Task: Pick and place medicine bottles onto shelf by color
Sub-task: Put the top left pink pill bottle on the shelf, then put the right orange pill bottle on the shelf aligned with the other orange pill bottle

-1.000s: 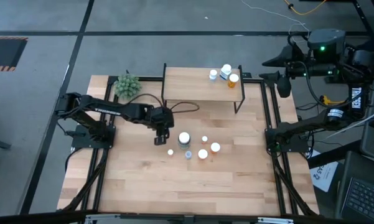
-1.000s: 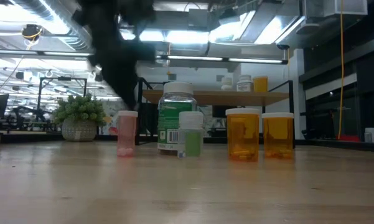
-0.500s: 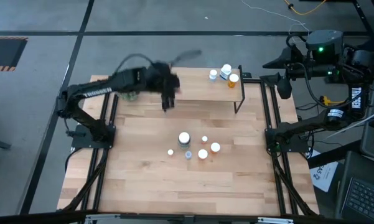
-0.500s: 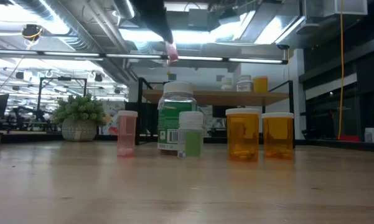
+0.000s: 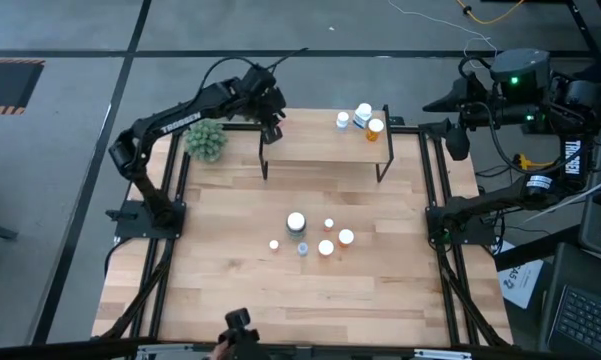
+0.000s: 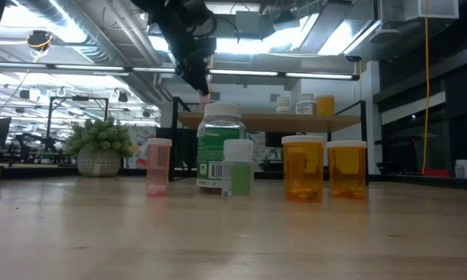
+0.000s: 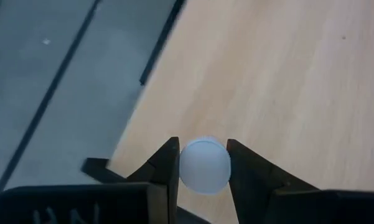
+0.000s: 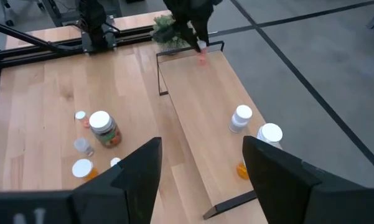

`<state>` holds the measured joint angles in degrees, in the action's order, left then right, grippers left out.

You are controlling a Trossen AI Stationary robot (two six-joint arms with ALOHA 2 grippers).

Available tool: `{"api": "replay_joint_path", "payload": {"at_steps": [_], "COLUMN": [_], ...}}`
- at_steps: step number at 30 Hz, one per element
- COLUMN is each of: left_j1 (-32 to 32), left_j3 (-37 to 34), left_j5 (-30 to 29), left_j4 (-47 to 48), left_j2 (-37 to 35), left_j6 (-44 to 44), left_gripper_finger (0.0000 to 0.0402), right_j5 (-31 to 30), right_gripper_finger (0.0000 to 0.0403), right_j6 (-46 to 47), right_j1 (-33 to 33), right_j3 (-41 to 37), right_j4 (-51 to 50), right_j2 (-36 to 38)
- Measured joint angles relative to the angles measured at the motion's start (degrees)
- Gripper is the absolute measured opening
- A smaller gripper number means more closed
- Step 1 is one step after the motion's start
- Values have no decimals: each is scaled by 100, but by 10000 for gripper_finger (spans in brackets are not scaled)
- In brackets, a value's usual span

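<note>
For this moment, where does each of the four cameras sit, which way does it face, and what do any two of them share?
High view: overhead, straight down; both arms, shelf, table bottles.
Low view: tabletop height, level across; five bottles in front, left arm above.
Left wrist view: over the shelf's end; own fingers clamp a white-capped bottle.
Right wrist view: from the right side, across the table; own open fingers in front.
Shared: right wrist and high both show the left gripper at the shelf's end.

Left arm (image 5: pixel 175 124): white lettering, seems to read "TROSSEN".
Large green bottle (image 6: pixel 220 148): white label with barcode, print too small to read.
Right-side equipment (image 5: pixel 574 160): white vertical lettering, not legible.
Other bottles: no readable text.
</note>
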<state>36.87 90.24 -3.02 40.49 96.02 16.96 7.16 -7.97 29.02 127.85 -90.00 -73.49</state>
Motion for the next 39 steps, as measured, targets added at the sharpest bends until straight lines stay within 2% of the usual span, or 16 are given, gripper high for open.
{"api": "replay_joint_path", "payload": {"at_steps": [4,11,22,35,39], "left_j1": [47,51,51,11,-151], "left_j3": [0,2,2,2,-2], "left_j5": [268,229,216,230,243], "left_j4": [182,182,208,-753,-664], "left_j2": [129,143,156,154,-9], "left_j6": [-5,-140,-184,-182,-182], "left_gripper_finger": [94,99,154,160,160], "right_j5": [0,0,0,0,0], "right_gripper_finger": [226,226,226,226,226], "right_j6": [0,0,0,0,0], "right_j1": [0,0,0,0,0], "right_j3": [0,0,0,0,0], "right_j4": [0,-2,-2,-2,-2], "right_j2": [0,0,0,0,0]}}
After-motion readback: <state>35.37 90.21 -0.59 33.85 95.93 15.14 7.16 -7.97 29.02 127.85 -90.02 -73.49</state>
